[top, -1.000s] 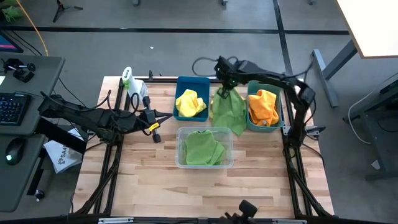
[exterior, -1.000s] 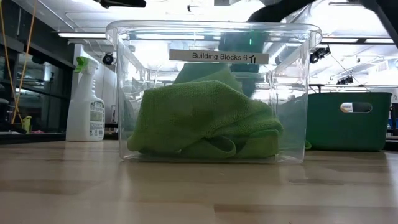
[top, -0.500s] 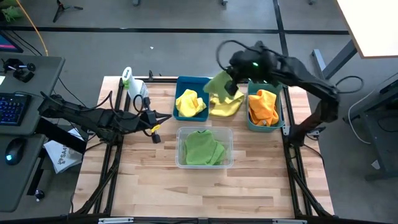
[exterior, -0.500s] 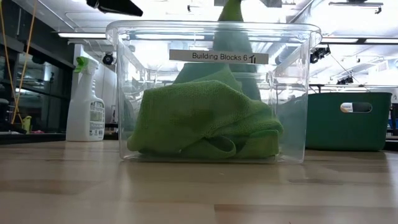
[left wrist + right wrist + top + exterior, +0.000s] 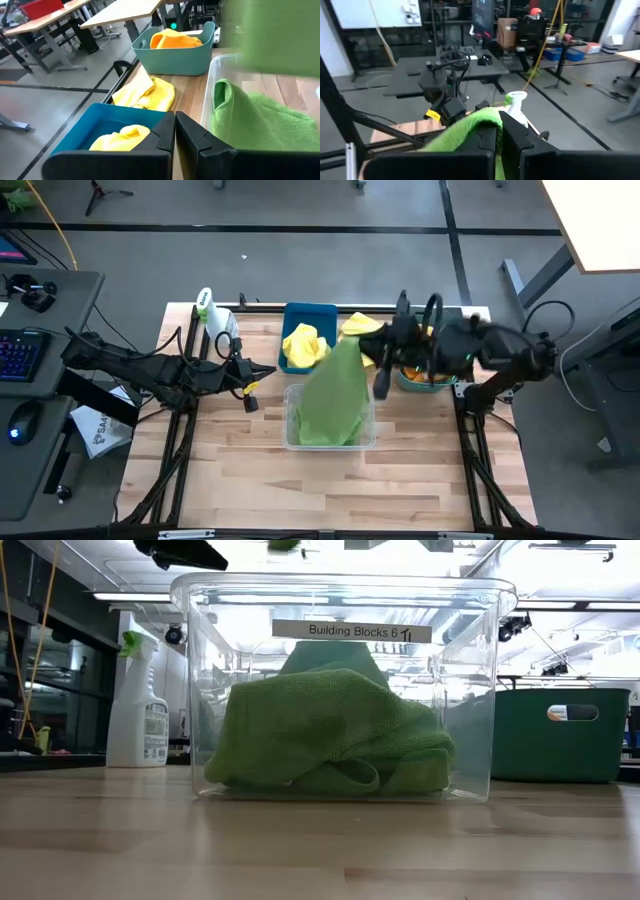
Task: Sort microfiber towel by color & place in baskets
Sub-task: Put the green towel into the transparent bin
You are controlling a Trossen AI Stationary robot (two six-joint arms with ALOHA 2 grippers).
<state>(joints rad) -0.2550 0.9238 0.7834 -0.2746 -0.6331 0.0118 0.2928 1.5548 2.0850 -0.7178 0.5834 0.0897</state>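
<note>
My right gripper (image 5: 366, 352) is shut on a green towel (image 5: 330, 390) that hangs over the clear bin (image 5: 292, 442), where another green towel (image 5: 320, 735) lies. A yellow towel (image 5: 360, 325) lies flat on the table between the blue bin (image 5: 310, 310) and the teal bin (image 5: 175, 55). The blue bin holds a yellow towel (image 5: 305, 345), the teal bin an orange one (image 5: 177, 39). My left gripper (image 5: 175, 135) is shut and touches nothing; it waits left of the clear bin. My right gripper pinches the green towel between its two fingers at the towel's upper end (image 5: 487, 120). The towel is lifted off the table and hangs slack below the fingers, over the clear bin; one layer or several, I cannot tell.
A white spray bottle with a green top (image 5: 207, 308) stands at the table's far left corner. The three bins crowd the middle of the table. Bare wood (image 5: 330, 490) lies along the near edge. A desk with a keyboard (image 5: 20, 355) stands beyond the left edge.
My right gripper has lifted the green towel off the table between the blue and teal bins and carried it toward the near edge, over the clear bin. The towel now hangs free, and the yellow towel that lay under it shows.
</note>
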